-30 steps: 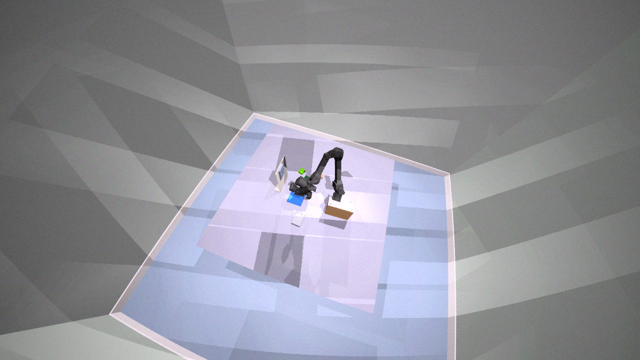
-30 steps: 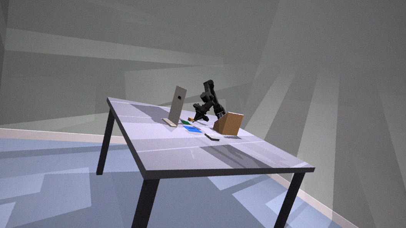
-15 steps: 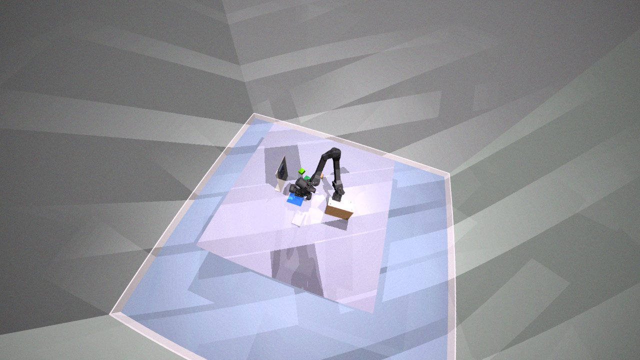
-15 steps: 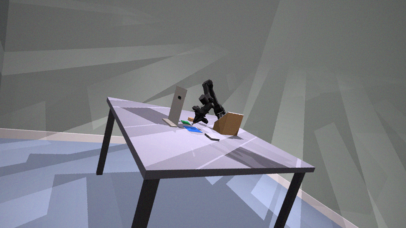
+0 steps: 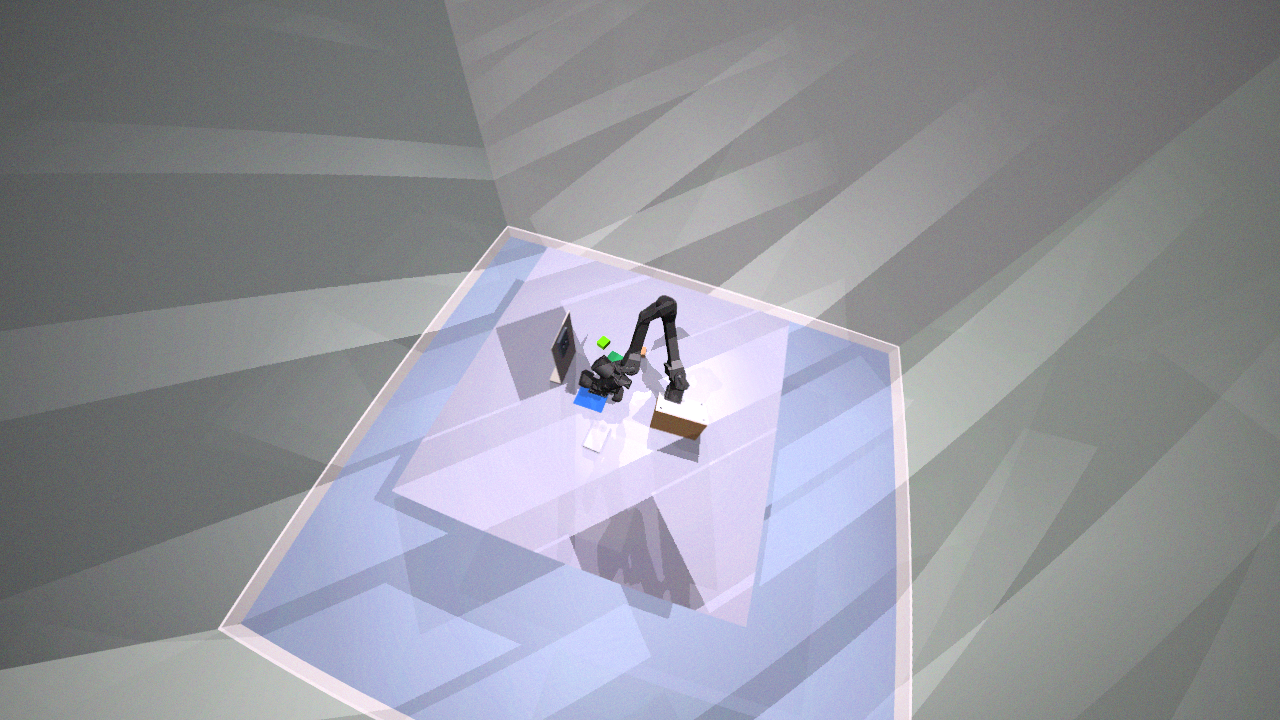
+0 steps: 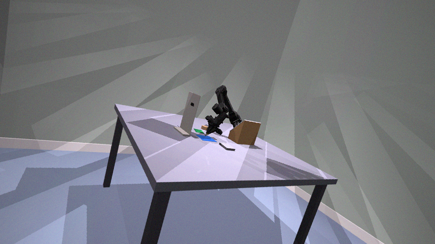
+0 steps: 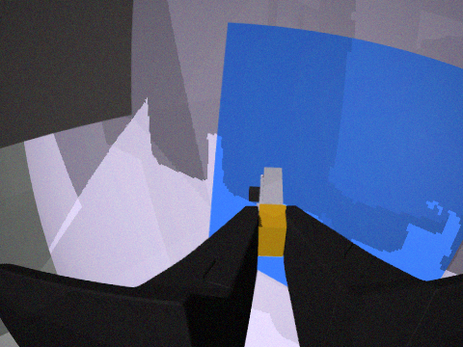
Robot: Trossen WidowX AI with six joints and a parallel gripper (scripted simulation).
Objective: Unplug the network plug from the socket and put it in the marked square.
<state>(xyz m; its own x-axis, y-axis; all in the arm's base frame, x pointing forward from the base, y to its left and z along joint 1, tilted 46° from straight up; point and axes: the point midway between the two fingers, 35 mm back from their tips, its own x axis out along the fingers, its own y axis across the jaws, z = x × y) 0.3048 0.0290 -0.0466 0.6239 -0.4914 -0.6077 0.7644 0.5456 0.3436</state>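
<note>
At the left of the table (image 6: 177, 160) the upright panel (image 6: 190, 112) is seen with its socket (image 6: 192, 104) vacated. Just right of it, the gripper (image 7: 272, 226) is closed on the plug (image 7: 272, 227), whose orange body and grey tip are held low over the near edge of the blue marked square (image 7: 335, 122). Farther right, a flat white piece (image 6: 227, 146) and a brown box (image 6: 245, 132) are seen on the table.

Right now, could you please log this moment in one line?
stage: placing | fingers: shut on plug | plug: above blue square | release: pending
</note>
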